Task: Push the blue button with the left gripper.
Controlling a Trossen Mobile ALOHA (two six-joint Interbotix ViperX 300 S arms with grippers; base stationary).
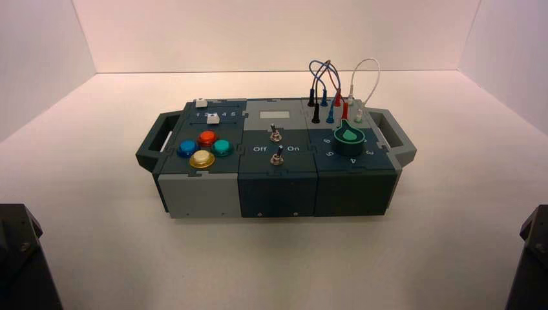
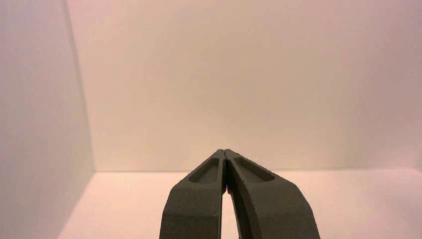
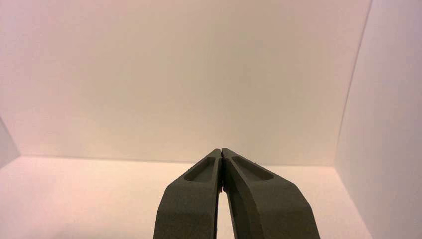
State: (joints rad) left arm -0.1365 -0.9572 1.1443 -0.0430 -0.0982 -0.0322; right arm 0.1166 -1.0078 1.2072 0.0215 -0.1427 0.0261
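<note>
Four round buttons cluster on the box's left panel; the blue button (image 1: 188, 148) is leftmost, beside the red (image 1: 207, 138) and yellow (image 1: 202, 159) ones. Both arms wait near the table's (image 1: 278, 258) front corners. The left tool (image 2: 225, 150) has its fingertips together, well apart from the box, as does the right tool (image 3: 221, 150). Pressing seems unstarted; next, the left should reach over the blue dome and press down.

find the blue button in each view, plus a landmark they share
high view: blue button, left end of the box, left of the red button
left wrist view: not in it
right wrist view: not in it
shared landmark: the back wall
</note>
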